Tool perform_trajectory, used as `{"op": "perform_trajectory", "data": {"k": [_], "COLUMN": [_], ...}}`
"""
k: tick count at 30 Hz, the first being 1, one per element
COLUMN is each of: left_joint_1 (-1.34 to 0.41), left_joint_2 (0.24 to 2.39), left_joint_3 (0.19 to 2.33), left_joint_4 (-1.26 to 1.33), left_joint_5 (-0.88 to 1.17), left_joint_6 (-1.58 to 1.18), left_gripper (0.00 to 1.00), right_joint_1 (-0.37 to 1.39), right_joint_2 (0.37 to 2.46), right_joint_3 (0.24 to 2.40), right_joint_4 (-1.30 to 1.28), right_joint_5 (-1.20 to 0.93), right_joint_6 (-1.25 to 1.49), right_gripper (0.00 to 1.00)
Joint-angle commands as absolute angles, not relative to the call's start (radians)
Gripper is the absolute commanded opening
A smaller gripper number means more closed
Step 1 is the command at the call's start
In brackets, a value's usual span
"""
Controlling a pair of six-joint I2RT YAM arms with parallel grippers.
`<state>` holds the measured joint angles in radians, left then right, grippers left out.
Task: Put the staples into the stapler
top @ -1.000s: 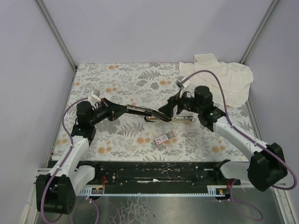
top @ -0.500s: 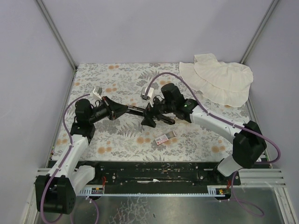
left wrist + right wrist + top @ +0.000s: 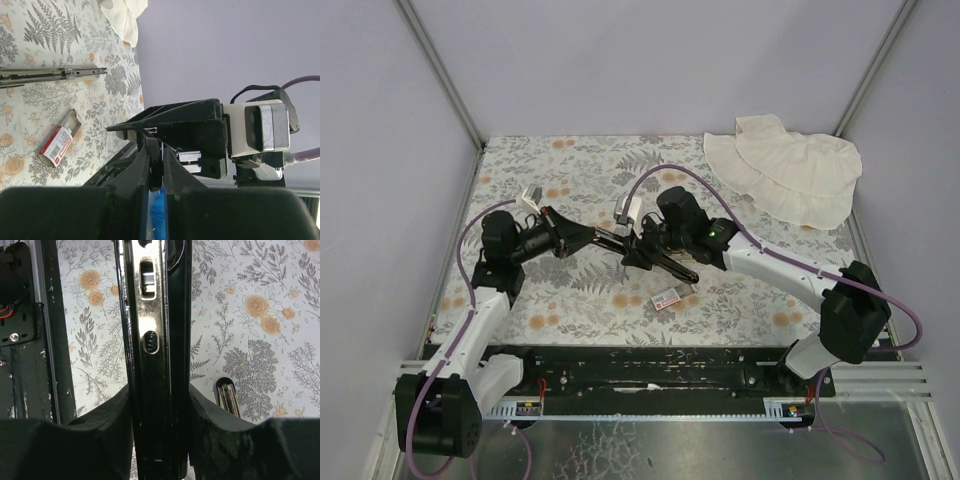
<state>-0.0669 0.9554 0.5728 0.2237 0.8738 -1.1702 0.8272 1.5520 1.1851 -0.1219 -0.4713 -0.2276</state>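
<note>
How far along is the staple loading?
Done: stapler held, left gripper shut on one end. In hand: right gripper is clamped around its chrome-faced arm. To do: staple box lies on the table with its tray part out; no strip visibly picked or loaded.

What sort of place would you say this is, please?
Probably a robotics lab test cell: plain panel walls enclosing a floral-covered table, plus left arm and right arm bolted to a metal rail.
</note>
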Motion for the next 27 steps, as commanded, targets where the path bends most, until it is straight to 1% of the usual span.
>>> {"op": "perform_trajectory", "data": {"k": [1, 3, 6, 8, 11, 13, 15, 19, 23, 27], "left_joint_1": [-0.060, -0.060, -0.054, -0.049, -0.045, -0.045, -0.043, -0.043, -0.044, -0.043], "left_joint_2": [0.961, 0.963, 0.955, 0.950, 0.941, 0.939, 0.940, 0.948, 0.936, 0.908], "left_joint_3": [0.609, 0.625, 0.681, 0.726, 0.786, 0.821, 0.855, 0.912, 0.912, 0.867], "left_joint_4": [0.227, 0.181, 0.036, -0.073, -0.203, -0.262, -0.302, -0.373, -0.388, -0.370], "left_joint_5": [0.890, 0.864, 0.782, 0.708, 0.576, 0.495, 0.426, 0.287, 0.172, 0.106], "left_joint_6": [-1.137, -1.100, -0.978, -0.863, -0.750, -0.694, -0.634, -0.513, -0.420, -0.381], "left_gripper": [0.08, 0.27, 0.57, 0.71, 0.86, 0.90, 0.92, 0.93, 0.93, 0.93], "right_joint_1": [0.819, 0.818, 0.795, 0.744, 0.630, 0.557, 0.462, 0.292, 0.201, 0.141], "right_joint_2": [1.444, 1.426, 1.404, 1.385, 1.340, 1.319, 1.322, 1.354, 1.378, 1.440], "right_joint_3": [1.152, 1.137, 1.121, 1.108, 1.059, 1.026, 1.008, 0.964, 0.908, 0.899], "right_joint_4": [-0.088, -0.124, -0.198, -0.244, -0.261, -0.276, -0.303, -0.342, -0.322, -0.320], "right_joint_5": [-0.353, -0.298, -0.206, -0.173, -0.160, -0.114, -0.091, -0.027, 0.079, 0.093], "right_joint_6": [-0.164, -0.141, -0.120, -0.080, -0.001, 0.043, 0.094, 0.181, 0.253, 0.290], "right_gripper": [0.00, 0.00, 0.00, 0.00, 0.00, 0.00, 0.00, 0.00, 0.00, 0.00]}}
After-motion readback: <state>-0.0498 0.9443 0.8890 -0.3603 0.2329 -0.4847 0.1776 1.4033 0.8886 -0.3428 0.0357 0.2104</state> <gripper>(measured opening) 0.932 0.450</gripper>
